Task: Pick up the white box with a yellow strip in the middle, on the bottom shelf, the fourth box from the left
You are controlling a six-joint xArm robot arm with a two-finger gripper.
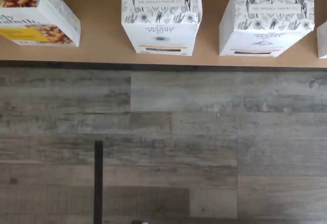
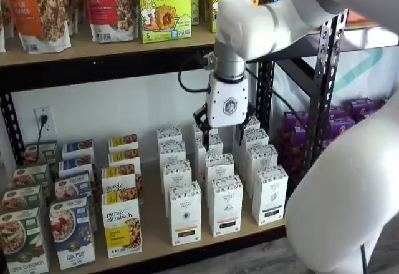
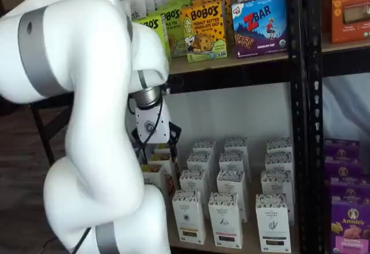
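The white box with a yellow strip (image 2: 185,215) stands upright at the front of the bottom shelf (image 2: 153,231), right of a purely elizabeth box (image 2: 121,224). It also shows in a shelf view (image 3: 188,216) and from above in the wrist view (image 1: 161,17), its strip facing the shelf's front edge. My gripper (image 2: 222,134) hangs from the white arm over the floor in front of the shelf, higher than that box. Its black fingers (image 2: 203,127) stand apart with nothing between them, so it is open. In a shelf view the gripper (image 3: 157,145) is partly hidden by the arm.
More white cartons with black strips (image 2: 225,205) (image 1: 265,20) stand in rows beside and behind the target. The purely elizabeth box (image 1: 36,15) is close beside it. A black rack post (image 2: 324,87) rises at the right. The upper shelf (image 2: 93,52) holds Bobo's boxes and granola bags.
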